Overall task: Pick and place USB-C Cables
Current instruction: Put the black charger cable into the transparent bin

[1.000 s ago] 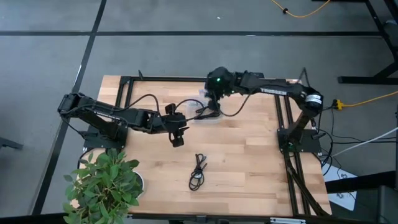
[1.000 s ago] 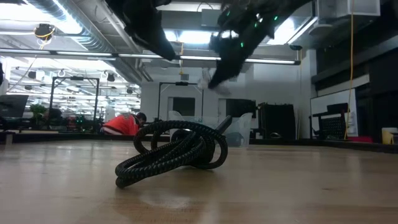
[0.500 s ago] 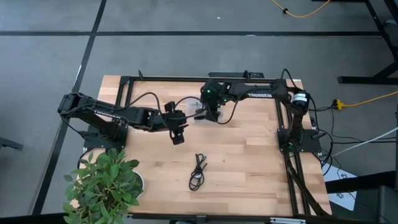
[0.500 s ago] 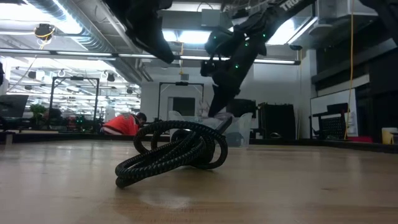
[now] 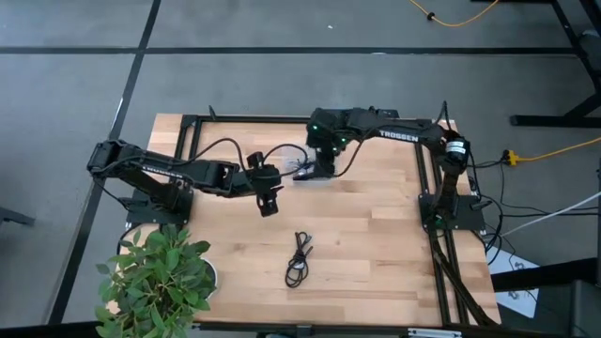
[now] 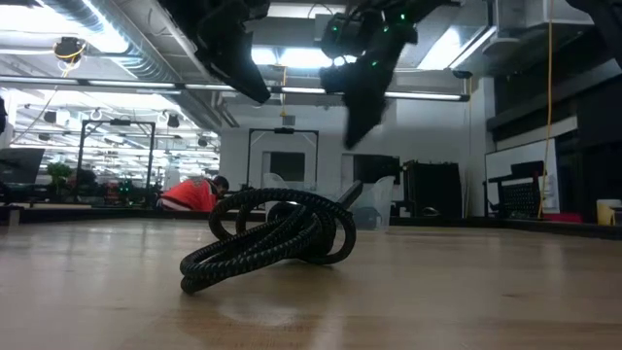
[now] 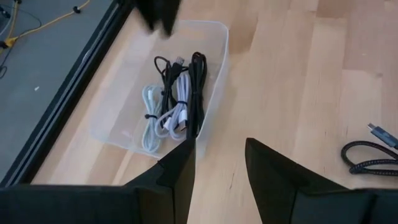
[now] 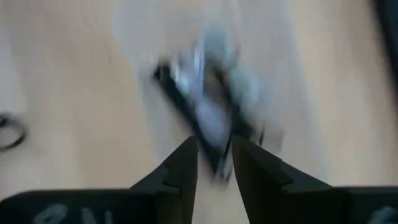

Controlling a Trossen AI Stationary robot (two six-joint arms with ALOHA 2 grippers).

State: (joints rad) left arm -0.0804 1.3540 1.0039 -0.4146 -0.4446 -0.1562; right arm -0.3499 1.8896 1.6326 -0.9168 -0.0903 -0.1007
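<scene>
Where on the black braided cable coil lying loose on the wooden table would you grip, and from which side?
Probably best from straight above, closing across the narrow middle of the black braided cable coil: it lies flat and elongated on the bare wooden table, strands bunched there, loops widening at one end.

A light wooden surface [image 5: 376, 235] stands on a grey floor [image 5: 75, 94]. A leafy green potted plant [image 5: 155, 282] sits at its near left corner. A clear plastic bin [image 7: 217, 37] rests on the wood. In the room beyond, a person in red [image 6: 190, 194] bends over.
</scene>
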